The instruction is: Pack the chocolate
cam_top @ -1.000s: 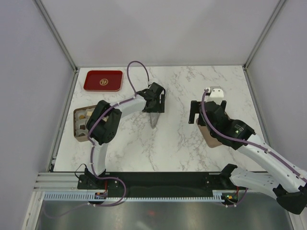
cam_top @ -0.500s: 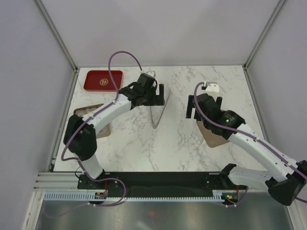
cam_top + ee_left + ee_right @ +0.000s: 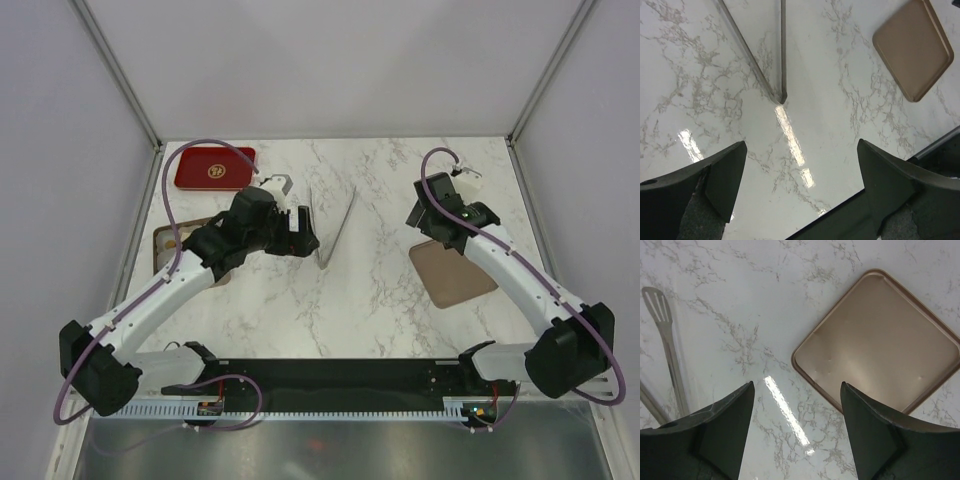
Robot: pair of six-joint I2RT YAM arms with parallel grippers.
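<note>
Left gripper (image 3: 801, 146): fingers wide apart, empty, over bare marble (image 3: 700, 60), just short of the tongs (image 3: 783, 60).
Right gripper (image 3: 796, 385): fingers apart, empty, beside the box lid (image 3: 880, 337).
Chocolate (image 3: 172, 243): in the box (image 3: 157, 258) at far left, mostly hidden by the left arm.
Advised: bring the right gripper down to the lid's edge before closing.

Red tray emblem (image 3: 214, 171) — perhaps lettering, unreadable
</note>
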